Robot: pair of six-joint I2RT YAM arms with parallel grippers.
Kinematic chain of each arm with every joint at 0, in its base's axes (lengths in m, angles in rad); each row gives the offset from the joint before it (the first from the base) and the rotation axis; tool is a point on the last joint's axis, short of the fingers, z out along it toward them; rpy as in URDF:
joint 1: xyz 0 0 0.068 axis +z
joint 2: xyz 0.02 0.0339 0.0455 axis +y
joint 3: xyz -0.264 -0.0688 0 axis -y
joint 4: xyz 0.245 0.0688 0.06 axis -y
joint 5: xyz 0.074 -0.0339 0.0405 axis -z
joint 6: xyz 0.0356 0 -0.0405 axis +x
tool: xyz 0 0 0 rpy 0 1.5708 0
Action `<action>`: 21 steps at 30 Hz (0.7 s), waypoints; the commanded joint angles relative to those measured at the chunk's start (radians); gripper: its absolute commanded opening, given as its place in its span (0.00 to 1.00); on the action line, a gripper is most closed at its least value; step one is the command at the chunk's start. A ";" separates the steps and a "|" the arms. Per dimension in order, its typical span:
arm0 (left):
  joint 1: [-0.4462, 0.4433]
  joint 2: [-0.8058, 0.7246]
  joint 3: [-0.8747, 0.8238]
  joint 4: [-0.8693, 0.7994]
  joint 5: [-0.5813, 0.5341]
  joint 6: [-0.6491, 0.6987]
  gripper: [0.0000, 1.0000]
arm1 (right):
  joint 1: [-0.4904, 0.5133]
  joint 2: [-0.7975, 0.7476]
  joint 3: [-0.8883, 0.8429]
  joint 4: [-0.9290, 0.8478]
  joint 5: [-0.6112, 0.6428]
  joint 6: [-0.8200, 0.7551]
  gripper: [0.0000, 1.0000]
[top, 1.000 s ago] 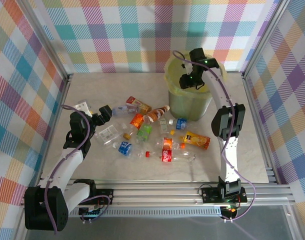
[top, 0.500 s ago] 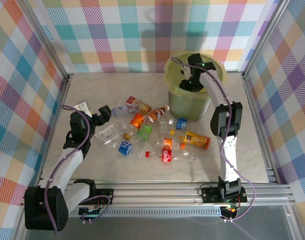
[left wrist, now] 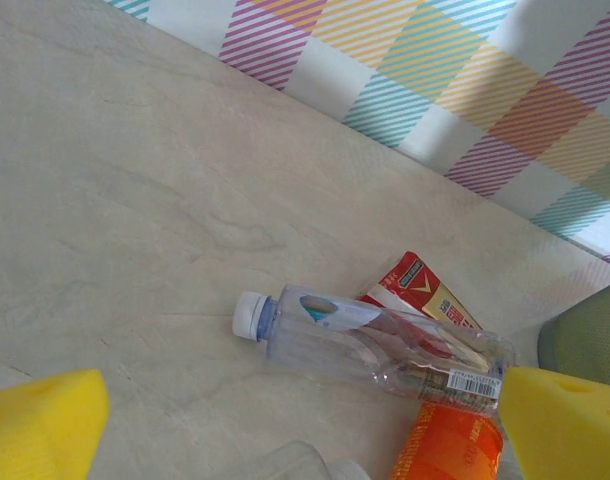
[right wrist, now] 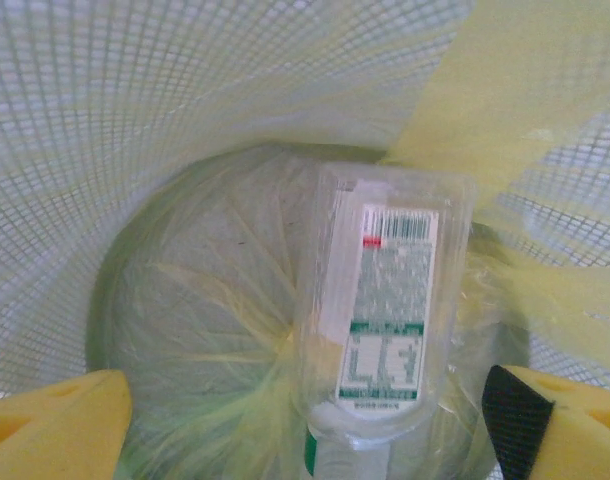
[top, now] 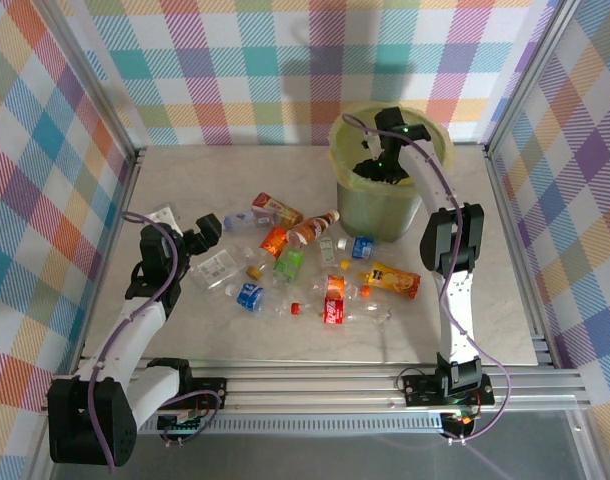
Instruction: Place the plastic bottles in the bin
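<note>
Hanging inside the bin (top: 383, 215), the right gripper (top: 377, 168) is shown with jaws spread — a clear green-labelled bottle (right wrist: 385, 300) lies below them, apparently loose on the liner (right wrist: 205, 300). Roughly a dozen plastic bottles (top: 305, 270) remain on the table (top: 185, 180) — the left gripper (top: 203, 228) is held beside them, wide apart and empty.

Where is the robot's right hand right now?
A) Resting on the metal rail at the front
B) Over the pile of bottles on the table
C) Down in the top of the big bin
C: the right hand sits in the mouth of the bin, and its camera looks down at a bottle lying in the yellow bag.
</note>
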 commanded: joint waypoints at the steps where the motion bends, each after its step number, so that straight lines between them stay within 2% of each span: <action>1: 0.002 -0.023 0.030 -0.015 -0.012 -0.016 1.00 | -0.001 -0.092 0.059 -0.029 0.006 0.023 0.94; 5: 0.001 -0.021 0.033 -0.015 -0.016 -0.026 1.00 | 0.001 -0.175 0.083 -0.049 0.017 0.030 1.00; 11: 0.001 -0.021 0.036 -0.005 -0.012 -0.047 1.00 | 0.015 -0.337 0.053 -0.074 0.058 0.113 1.00; 14: 0.001 -0.021 0.036 0.002 -0.005 -0.057 1.00 | 0.070 -0.456 -0.058 -0.049 0.135 0.121 1.00; 18: 0.001 -0.017 0.036 0.008 0.003 -0.065 1.00 | 0.187 -0.662 -0.308 0.050 0.266 0.133 1.00; 21: 0.001 -0.019 0.035 0.010 0.008 -0.068 1.00 | 0.279 -0.822 -0.504 0.113 0.317 0.166 1.00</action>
